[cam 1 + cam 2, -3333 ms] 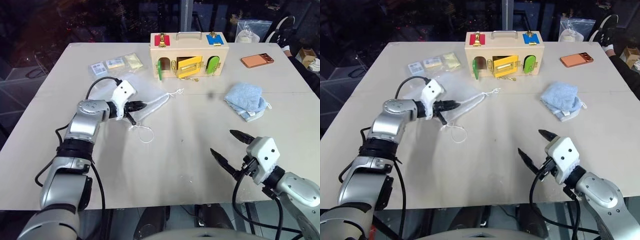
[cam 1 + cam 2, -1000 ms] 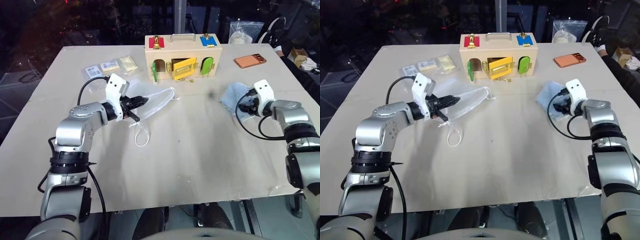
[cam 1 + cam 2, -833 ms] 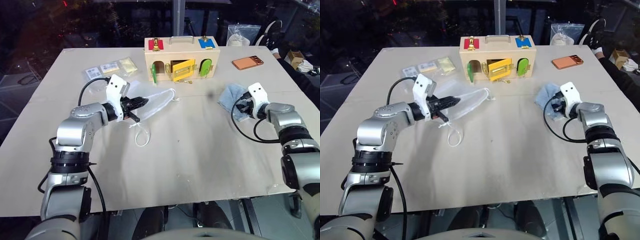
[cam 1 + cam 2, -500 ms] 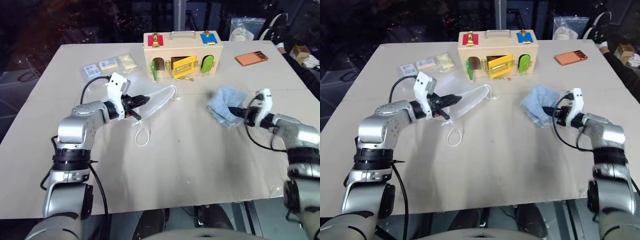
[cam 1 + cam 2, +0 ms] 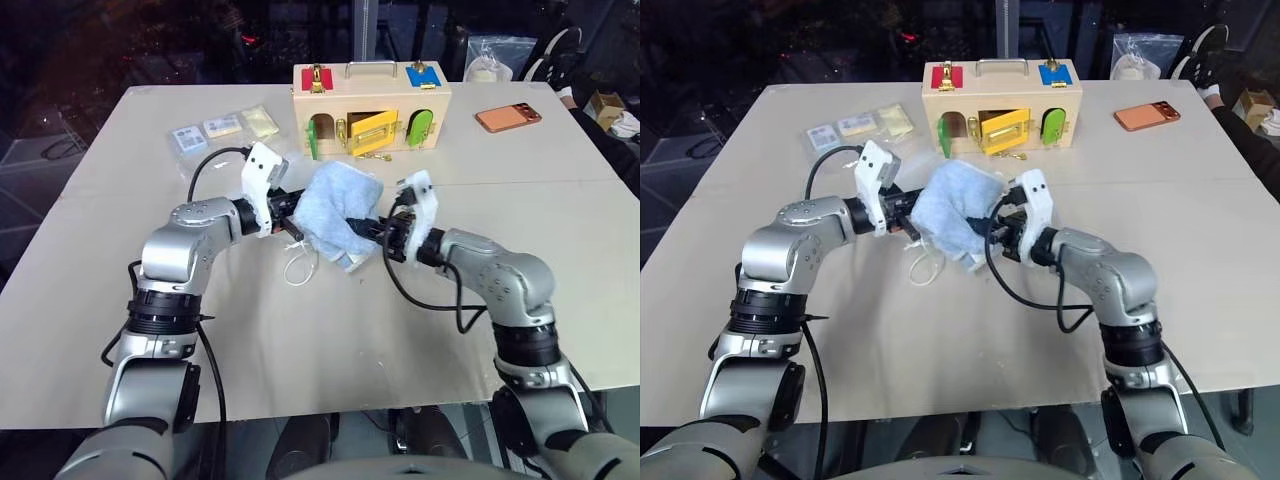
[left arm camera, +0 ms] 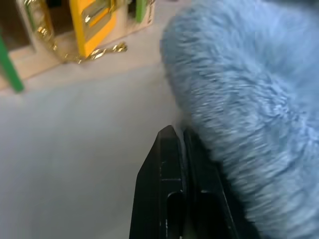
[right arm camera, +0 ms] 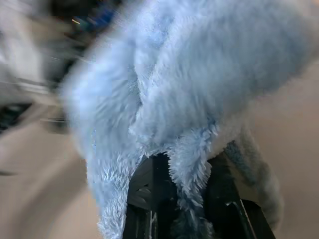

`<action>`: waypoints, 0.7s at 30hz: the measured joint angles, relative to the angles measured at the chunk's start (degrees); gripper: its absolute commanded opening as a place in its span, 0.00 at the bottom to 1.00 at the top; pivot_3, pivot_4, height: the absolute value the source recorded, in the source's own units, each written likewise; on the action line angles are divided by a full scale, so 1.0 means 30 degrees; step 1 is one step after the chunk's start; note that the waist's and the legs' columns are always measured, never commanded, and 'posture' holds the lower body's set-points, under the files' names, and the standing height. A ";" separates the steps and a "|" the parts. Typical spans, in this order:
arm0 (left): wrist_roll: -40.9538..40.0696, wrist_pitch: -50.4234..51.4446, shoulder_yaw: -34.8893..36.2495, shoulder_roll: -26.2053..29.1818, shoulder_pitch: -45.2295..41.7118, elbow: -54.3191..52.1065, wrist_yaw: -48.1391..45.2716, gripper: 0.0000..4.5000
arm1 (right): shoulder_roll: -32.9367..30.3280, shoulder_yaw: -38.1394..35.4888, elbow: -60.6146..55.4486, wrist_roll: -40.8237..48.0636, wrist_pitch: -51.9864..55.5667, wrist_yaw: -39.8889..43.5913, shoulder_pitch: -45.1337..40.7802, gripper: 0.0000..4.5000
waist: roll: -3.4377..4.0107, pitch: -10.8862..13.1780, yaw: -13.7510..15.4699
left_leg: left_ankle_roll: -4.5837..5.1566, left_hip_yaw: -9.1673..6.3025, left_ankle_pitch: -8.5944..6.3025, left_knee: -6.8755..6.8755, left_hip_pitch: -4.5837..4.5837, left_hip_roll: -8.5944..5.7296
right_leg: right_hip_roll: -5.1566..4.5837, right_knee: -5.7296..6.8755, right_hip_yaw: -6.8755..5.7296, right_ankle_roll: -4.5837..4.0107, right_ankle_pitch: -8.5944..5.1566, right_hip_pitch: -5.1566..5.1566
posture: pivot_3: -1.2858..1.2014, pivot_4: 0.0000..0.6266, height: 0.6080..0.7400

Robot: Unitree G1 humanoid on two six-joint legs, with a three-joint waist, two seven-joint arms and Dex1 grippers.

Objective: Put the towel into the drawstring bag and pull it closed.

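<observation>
The light blue towel (image 5: 335,212) hangs bunched in the air over the middle of the table, with my right gripper (image 5: 364,229) shut on it from the right. In the right wrist view the towel (image 7: 189,89) drapes over both black fingers (image 7: 149,199). My left gripper (image 5: 293,214) is shut right beside the towel's left edge, on the mouth of the drawstring bag. The towel hides most of the bag. Its white cord loop (image 5: 297,268) dangles onto the table below. In the left wrist view the fingers (image 6: 169,164) are pressed together against the towel (image 6: 249,99).
A wooden latch box (image 5: 372,95) with coloured doors stands at the back centre. Small clear packets (image 5: 225,127) lie at the back left, and an orange phone (image 5: 510,118) at the back right. A plastic bag (image 5: 495,60) sits past the table's far edge.
My right gripper closed on the towel at the right, lifted it and carried it left to the left gripper. The left gripper moved slightly right, still holding the bag.
</observation>
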 measured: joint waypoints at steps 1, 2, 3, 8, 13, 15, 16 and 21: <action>-0.0026 -0.0073 0.0012 -0.0115 -0.0004 0.0000 0.0144 0.00 | -0.0065 0.0281 0.0585 -0.0341 -0.0018 -0.0025 0.0012 0.01 | 0.0000 0.0000 -0.0050 | 0.0000 0.0000 0.0000 0.0000 -0.0006 0.0000 | 0.0001 -0.0003 -0.0003 0.0000 0.0000 -0.0003 | 0.52 0.24 1.00; -0.0036 -0.0132 0.0033 -0.0155 -0.0017 0.0005 0.0266 0.00 | -0.0219 0.0542 0.0925 -0.0571 -0.0028 -0.0013 0.0043 0.01 | 0.0001 0.0001 -0.0121 | 0.0000 0.0001 0.0001 0.0000 -0.0022 0.0000 | 0.0002 -0.0007 -0.0002 0.0000 0.0000 -0.0013 | 0.52 0.24 1.00; -0.0038 -0.0147 0.0150 -0.0208 -0.0068 0.0012 0.0393 0.00 | -0.0408 0.0776 0.1079 -0.0811 -0.0029 0.0019 0.0050 0.01 | 0.0001 0.0001 -0.0162 | 0.0000 0.0001 0.0001 0.0000 -0.0025 0.0000 | 0.0003 -0.0006 -0.0003 0.0000 0.0000 -0.0016 | 0.52 0.24 1.00; -0.0039 -0.0573 0.0724 0.0093 -0.0140 -0.0017 0.0595 0.00 | -0.0852 0.1057 0.1341 -0.1301 -0.0073 0.0118 0.0029 0.01 | 0.0002 -0.0001 -0.0239 | -0.0001 0.0010 0.0002 -0.0001 0.0023 0.0019 | 0.0029 0.0016 0.0014 0.0000 0.0000 0.0004 | 0.52 0.24 1.00; 0.0345 -0.1450 0.0325 0.0802 0.0980 -0.0782 0.0071 0.00 | -0.0869 0.1119 0.2008 -0.1700 -0.0132 0.0199 -0.0549 0.01 | 0.0002 -0.0001 -0.0219 | -0.0002 0.0017 0.0002 -0.0001 0.0027 0.0021 | 0.0027 0.0017 0.0020 0.0000 0.0000 0.0006 | 0.52 0.24 1.00; 0.0786 -0.2197 -0.0226 0.1183 0.1695 -0.1490 -0.0380 0.00 | -0.0835 0.1162 0.2334 -0.1770 -0.0131 0.0336 -0.0966 0.01 | 0.0003 0.0000 -0.0217 | -0.0002 0.0018 0.0002 -0.0009 0.0026 0.0021 | 0.0023 0.0012 0.0022 0.0000 0.0000 0.0005 | 0.52 0.24 1.00; 0.0953 -0.2502 -0.0561 0.1205 0.2121 -0.1909 -0.0607 0.00 | -0.0701 0.1185 0.2783 -0.1851 -0.0132 0.0414 -0.1373 0.01 | 0.0003 0.0000 -0.0216 | -0.0002 0.0020 0.0002 -0.0009 0.0025 0.0021 | 0.0021 0.0012 0.0024 0.0000 0.0000 0.0005 | 0.52 0.24 1.00; 0.1137 -0.2996 -0.1383 0.1168 0.2958 -0.2872 -0.0970 0.00 | 0.1072 -0.0284 0.4353 -0.1014 0.0036 0.0397 -0.2575 0.01 | 0.0004 0.0001 -0.0217 | -0.0002 0.0015 0.0002 -0.0013 0.0024 0.0027 | 0.0024 0.0016 0.0025 -0.0001 0.0000 0.0003 | 0.52 0.24 1.00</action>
